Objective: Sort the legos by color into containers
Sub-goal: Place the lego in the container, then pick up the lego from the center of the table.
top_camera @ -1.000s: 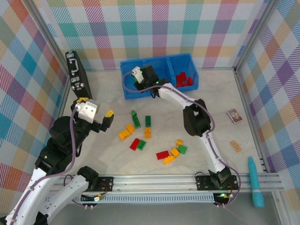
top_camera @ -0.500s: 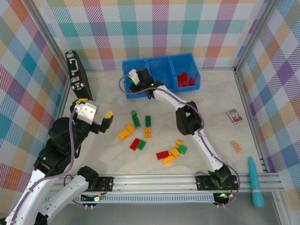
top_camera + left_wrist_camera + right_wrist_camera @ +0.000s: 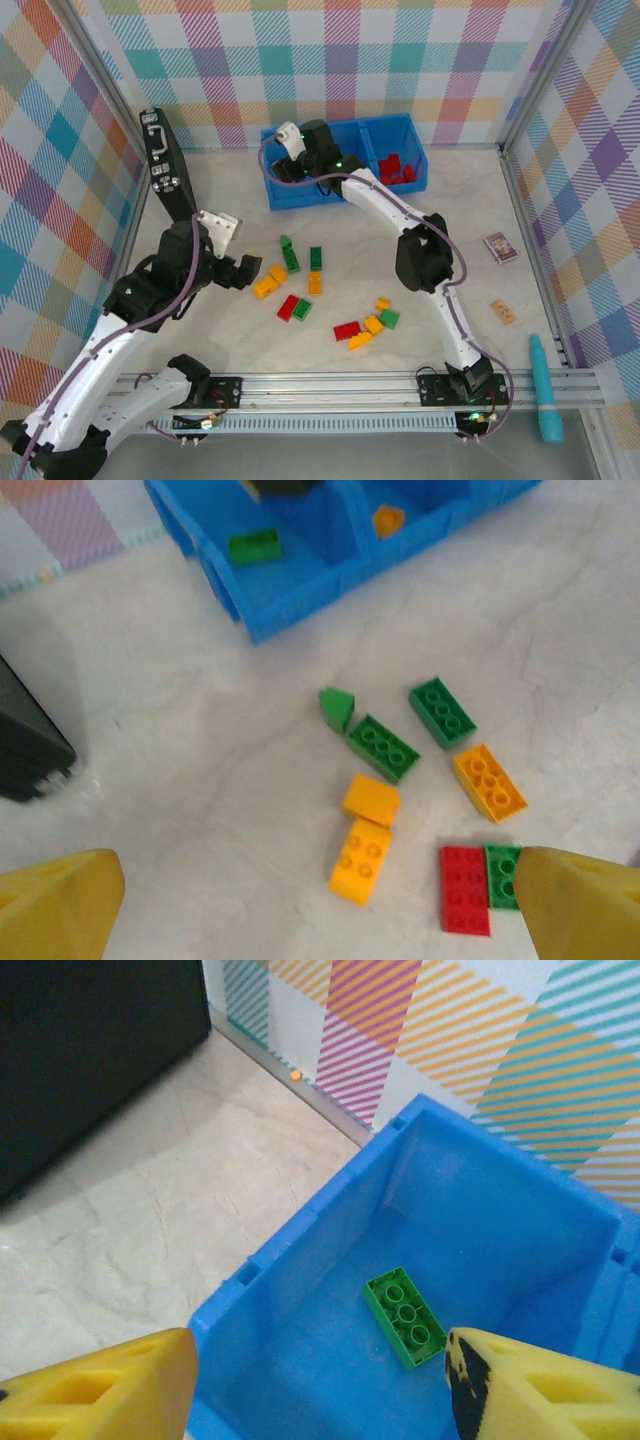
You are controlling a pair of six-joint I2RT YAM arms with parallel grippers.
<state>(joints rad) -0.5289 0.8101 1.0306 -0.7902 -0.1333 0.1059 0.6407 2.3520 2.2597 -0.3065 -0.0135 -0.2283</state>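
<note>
Right gripper [image 3: 320, 1385] wide open, empty, above containers' [image 3: 300, 1228] left compartment at worktop [image 3: 200, 780] far edge; green lego [image 3: 404, 1318] inside. Left gripper [image 3: 320, 910] open, empty, over loose legos [image 3: 383, 747] mid-worktop. Best: descend squarely, close across orange lego's [image 3: 489, 782] narrow width.

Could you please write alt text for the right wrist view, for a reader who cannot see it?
A green brick lies upside down on the floor of a blue bin, seen from above between the right gripper's spread yellow fingers. Beyond the bin are tabletop, a black case and a striped wall.
</note>
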